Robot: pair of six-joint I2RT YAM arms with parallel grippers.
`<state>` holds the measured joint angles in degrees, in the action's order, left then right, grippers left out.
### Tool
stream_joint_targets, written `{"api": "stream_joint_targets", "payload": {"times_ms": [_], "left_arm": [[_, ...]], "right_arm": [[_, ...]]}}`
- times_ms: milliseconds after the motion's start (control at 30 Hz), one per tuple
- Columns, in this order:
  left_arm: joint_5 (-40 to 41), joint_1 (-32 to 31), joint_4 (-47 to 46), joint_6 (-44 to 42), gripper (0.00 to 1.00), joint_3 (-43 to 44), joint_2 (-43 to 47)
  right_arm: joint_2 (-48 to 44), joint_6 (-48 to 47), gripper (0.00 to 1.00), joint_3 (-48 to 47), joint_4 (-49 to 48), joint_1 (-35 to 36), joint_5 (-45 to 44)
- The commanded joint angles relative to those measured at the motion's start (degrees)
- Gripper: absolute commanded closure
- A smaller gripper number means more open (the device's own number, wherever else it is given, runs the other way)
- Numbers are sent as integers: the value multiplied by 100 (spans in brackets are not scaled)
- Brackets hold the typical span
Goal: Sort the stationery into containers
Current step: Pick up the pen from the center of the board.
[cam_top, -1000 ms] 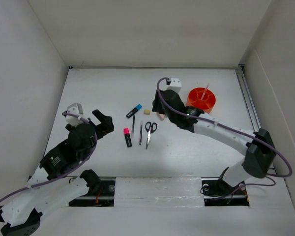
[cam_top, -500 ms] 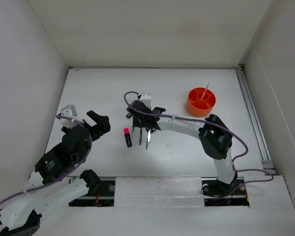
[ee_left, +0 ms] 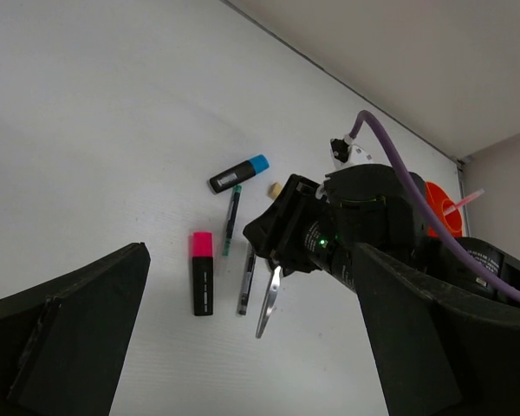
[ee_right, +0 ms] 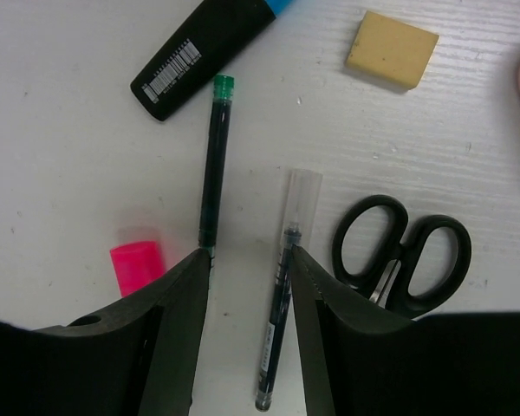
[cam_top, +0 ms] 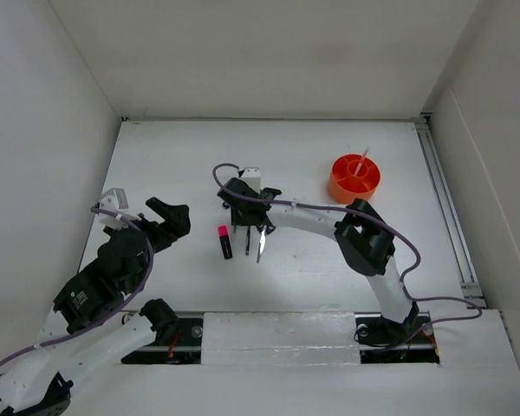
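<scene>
Your right claw point(ee_right: 248, 260) hangs open above the desk point(ee_right: 69, 173), a thin dark pen point(ee_right: 276, 321) between its fingers and scissors point(ee_right: 399, 256) just right. Picking step: descend, close on the pen, then carry it to the orange tub point(cam_top: 354, 178). Your left claw point(ee_left: 250, 260) is open and empty.

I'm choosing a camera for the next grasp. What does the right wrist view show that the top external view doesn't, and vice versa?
Only the right wrist view: the cream eraser, the blue-capped marker and the handles of the scissors, all hidden under the arm from above. Only the top external view: the orange tub with the pink pencil in it, and the left gripper. Both: the pink highlighter, the thin pen between the fingers of the open right gripper and the scissors' blades.
</scene>
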<state>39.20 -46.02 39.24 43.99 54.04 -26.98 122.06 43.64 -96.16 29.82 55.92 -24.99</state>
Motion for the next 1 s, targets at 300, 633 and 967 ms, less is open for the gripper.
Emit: {"api": "stream_joint_targets", "payload": {"times_ms": [300,633,967], "left_arm": [[-150,-12,-251,-171,0,28,44],[-150,-12,-251,-171,0,28,97],[-150,-12,-251,-171,0,28,149]], "right_arm": [[151,101,52,-351,269,-143,-49],[310,101,53,-351,217,-301,179],[556,48,55,-456,217,-301,284]]}}
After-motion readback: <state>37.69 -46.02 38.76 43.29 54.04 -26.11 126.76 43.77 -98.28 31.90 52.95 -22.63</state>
